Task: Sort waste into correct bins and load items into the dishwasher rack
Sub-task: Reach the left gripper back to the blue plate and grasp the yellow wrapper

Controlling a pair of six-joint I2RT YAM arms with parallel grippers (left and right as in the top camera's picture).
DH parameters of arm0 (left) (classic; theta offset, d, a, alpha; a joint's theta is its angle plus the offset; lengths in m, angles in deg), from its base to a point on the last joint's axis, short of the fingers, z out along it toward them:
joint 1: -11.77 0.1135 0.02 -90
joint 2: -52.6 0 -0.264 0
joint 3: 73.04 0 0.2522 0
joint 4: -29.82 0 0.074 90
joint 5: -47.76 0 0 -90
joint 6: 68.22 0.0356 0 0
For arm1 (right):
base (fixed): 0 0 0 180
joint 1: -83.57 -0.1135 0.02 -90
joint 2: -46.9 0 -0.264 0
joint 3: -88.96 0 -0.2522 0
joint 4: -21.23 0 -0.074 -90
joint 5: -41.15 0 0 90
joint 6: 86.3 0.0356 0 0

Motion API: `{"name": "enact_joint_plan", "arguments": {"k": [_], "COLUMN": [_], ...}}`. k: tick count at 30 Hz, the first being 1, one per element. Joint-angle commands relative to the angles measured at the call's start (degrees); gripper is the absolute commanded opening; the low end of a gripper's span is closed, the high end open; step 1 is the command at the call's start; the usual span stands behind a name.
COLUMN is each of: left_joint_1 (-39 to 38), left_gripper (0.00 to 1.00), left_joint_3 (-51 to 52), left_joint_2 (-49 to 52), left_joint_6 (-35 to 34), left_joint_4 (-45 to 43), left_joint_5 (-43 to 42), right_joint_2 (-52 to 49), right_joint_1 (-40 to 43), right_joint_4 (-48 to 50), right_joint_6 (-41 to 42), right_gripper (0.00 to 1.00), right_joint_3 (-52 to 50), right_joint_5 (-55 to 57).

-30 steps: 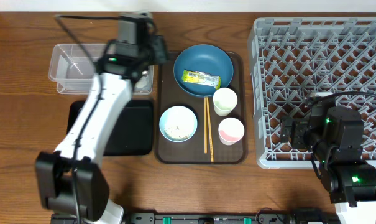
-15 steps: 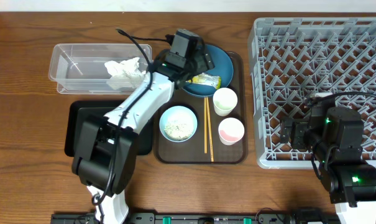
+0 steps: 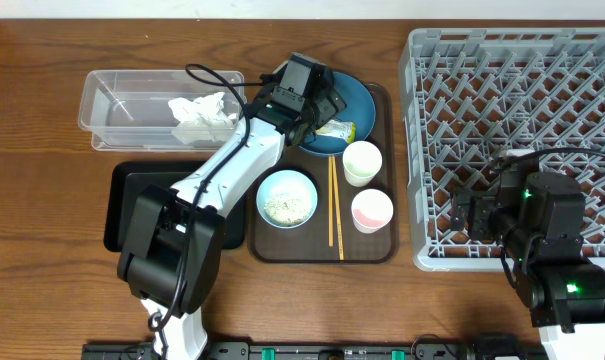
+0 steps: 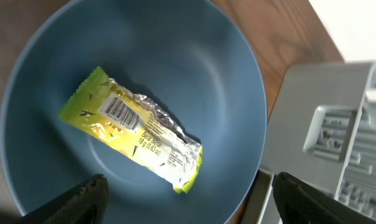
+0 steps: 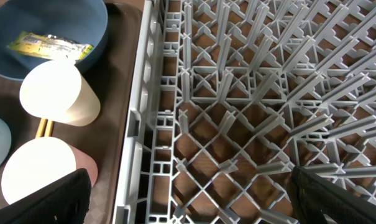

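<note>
**Left hand spread above the wrapper on the plate**

The left hand hangs over the blue plate with its fingers wide apart. Only their dark tips show, cut off by the bottom edge of the wrist view. The yellow-green wrapper lies on the plate between them, untouched. From overhead, the arm hides half the plate and part of the black tray. The napkin sits in the clear tub. The right hand, also spread, hovers over the rack.

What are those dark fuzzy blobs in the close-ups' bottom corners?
Left wrist view: fingertips of the left gripper, too close to focus; the yellow-green wrapper is sharp, with foil glare. Right wrist view: fingertips of the right gripper, equally blurred; dishwasher rack crisp.
</note>
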Motion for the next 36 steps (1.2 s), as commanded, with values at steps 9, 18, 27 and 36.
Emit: {"name": "enact_joint_plan", "arguments": {"k": [9,18,27,36], "left_joint_1": [0.2,0.3,0.1,0.0], "left_gripper": [0.87,0.93,0.94,0.95], "left_joint_3": [-8.8,-21.5,-21.6,-21.5], "left_joint_2": [1.0,6.8,13.3,17.5], "left_joint_6": [3.1,6.1,5.4,1.9], "left_joint_4": [12.0,22.2,22.4,21.3], "left_joint_5": [2.2,2.6,-0.3,-1.4], "right_joint_2": [0.2,0.2,0.2,0.2], "right_joint_1": [-0.3,-0.3,-0.3,-0.3], "right_joint_4": [-0.2,-0.2,-0.2,-0.2], "right_joint_6": [0.4,0.6,0.6,0.6], "right_gripper": [0.99,0.99,0.99,0.99], "right_joint_3": [1.3,1.3,1.3,1.3], "right_joint_5": [-0.5,-0.5,-0.5,-0.5]}}
